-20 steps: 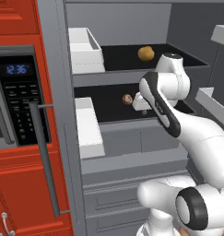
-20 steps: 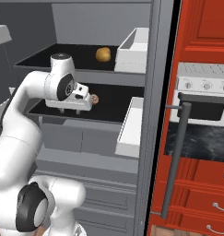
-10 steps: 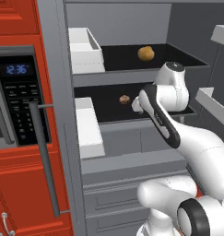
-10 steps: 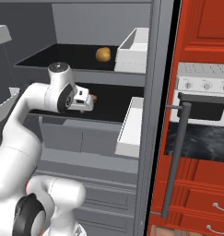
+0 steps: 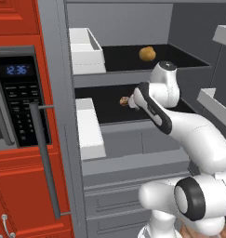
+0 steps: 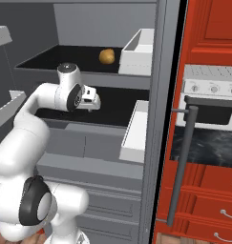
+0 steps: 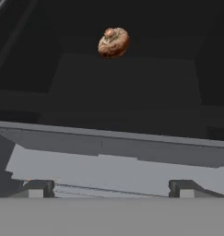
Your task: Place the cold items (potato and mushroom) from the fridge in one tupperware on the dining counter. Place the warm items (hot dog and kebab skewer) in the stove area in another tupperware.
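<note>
The mushroom (image 7: 113,42) lies well back on the lower fridge shelf (image 5: 109,109), and the gripper (image 6: 92,104) points down over the shelf's front edge, jaws spread wide, empty; potato (image 5: 147,54) sits on the shelf above it.

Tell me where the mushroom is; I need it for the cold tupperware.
The mushroom lies on the fridge's lower black shelf, ahead of the open gripper, one shelf below the potato.

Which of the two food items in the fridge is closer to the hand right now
The mushroom on the lower shelf, below the open hand. The potato sits one shelf higher, on the upper shelf.
</note>
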